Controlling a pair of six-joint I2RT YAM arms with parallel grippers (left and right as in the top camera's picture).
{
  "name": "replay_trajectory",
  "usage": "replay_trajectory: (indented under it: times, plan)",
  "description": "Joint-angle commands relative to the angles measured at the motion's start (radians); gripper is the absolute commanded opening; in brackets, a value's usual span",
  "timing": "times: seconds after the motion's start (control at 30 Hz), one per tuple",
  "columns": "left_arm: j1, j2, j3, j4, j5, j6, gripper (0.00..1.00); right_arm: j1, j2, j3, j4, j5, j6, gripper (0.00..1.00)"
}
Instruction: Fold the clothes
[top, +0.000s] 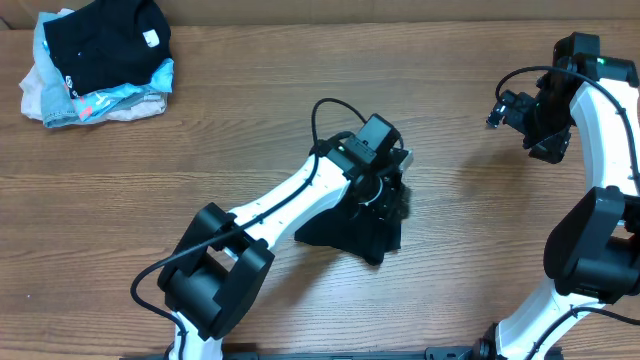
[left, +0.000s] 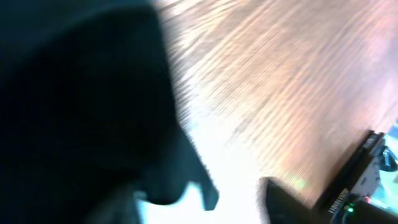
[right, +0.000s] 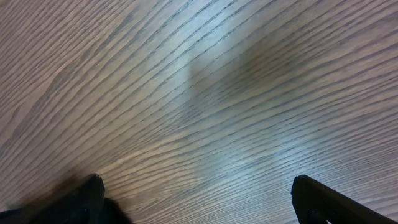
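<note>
1. The black T-shirt (top: 362, 238) lies bunched in a heap at mid-bench, directly under the left gripper (top: 388, 190); it is not yet spread flat.
2. Through heavy blur the left fingers (left: 283, 202) are seen parted, with black cloth partly between them and nothing held.
3. A hem or corner is best pinched and drawn outward, so that the cloth is flattened before any fold is made.
4. The right gripper (right: 196, 186) hangs wide and empty, well apart from the shirt.
5. A pile of other garments (top: 100, 70) sits at the far corner; nothing is judged to be in the way.

crumpled black garment (top: 350, 240) | mid-table || folded black T-shirt (top: 100, 40) | pale label | far-left corner
</note>
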Motion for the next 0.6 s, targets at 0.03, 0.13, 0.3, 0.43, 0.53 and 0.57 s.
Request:
replay_trajectory:
  times: [0.03,0.13,0.3,0.43,0.53,0.57]
  plan:
    - [-0.035,-0.008,0.018,0.016,0.022,0.047,0.87,-0.002,-0.023,0.024,0.003,-0.009,0.001,1.0]
    - [-0.039,-0.009,0.036,0.01,0.04,0.058,0.86,-0.002,-0.023,0.024,0.003,-0.008,0.001,1.0]
    - [-0.006,-0.022,0.189,-0.175,0.105,0.122,0.87,-0.002,-0.023,0.024,0.003,-0.009,0.001,1.0]
    - [0.055,-0.026,0.389,-0.417,0.061,0.231,1.0,-0.002,-0.023,0.024,0.003,-0.009,0.001,1.0]
    - [0.101,-0.026,0.455,-0.515,-0.024,0.233,1.0,-0.002,-0.023,0.024,0.003,-0.009,0.002,1.0]
    - [0.121,-0.026,0.46,-0.535,-0.048,0.233,1.0,-0.002,-0.023,0.024,0.003,-0.009,0.001,1.0]
